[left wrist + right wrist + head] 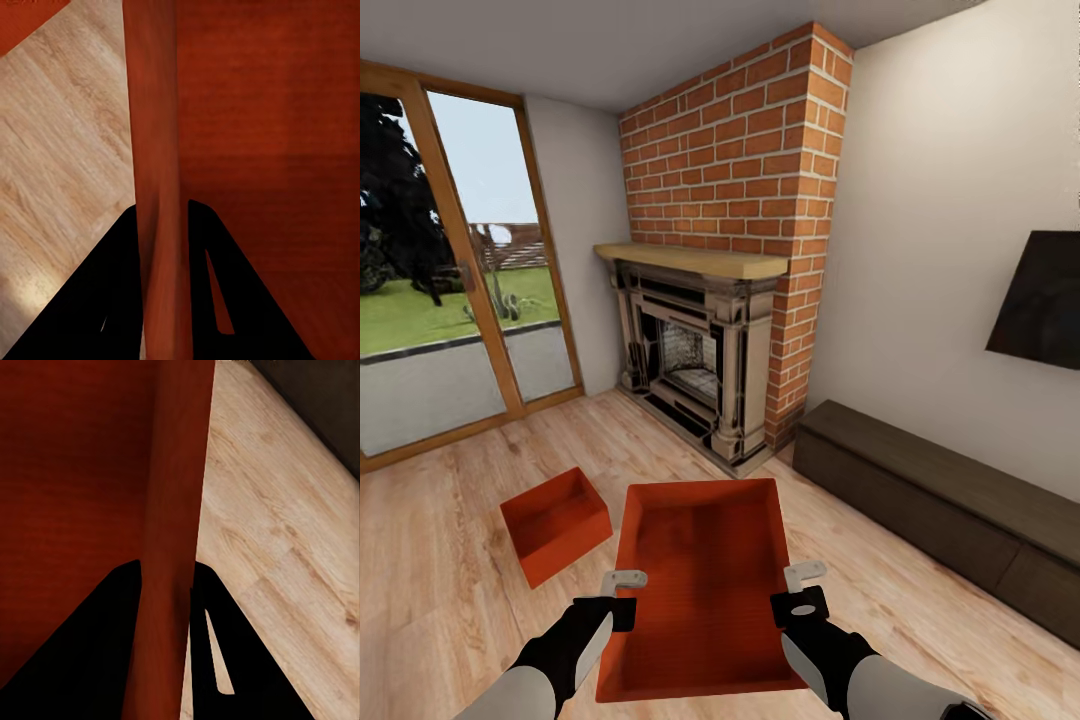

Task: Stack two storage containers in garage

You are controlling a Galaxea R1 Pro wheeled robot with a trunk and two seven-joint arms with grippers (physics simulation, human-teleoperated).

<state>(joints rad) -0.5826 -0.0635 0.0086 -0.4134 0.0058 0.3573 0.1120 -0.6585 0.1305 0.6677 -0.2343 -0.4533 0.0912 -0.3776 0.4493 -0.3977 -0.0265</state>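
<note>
Still in the living room (960, 130) — brick fireplace (700, 360) ahead, glass door (450, 280) at left, light plank flooring (450, 620) underfoot. 1 of the 2 storage containers, the held container (705, 590), carried close in front between both arms, open side up, apparently clear of the planks. Left gripper (622, 590) pinching the left long wall, 1 finger inside and 1 outside, seen plainly in the left wrist view (161, 247). Right gripper (803, 590) clamped the same way on the opposite wall (169, 607). Mirrored grips on thin walls probably chosen to keep the lidless bin level and stop it twisting. Second container (555, 525) resting on the planks just left of the held one, tilted askew, not touching it. Low dark cabinet (940, 500) along the right wall, dark panel (1045, 300) above. Garage leg not yet started — judging by surroundings.
</note>
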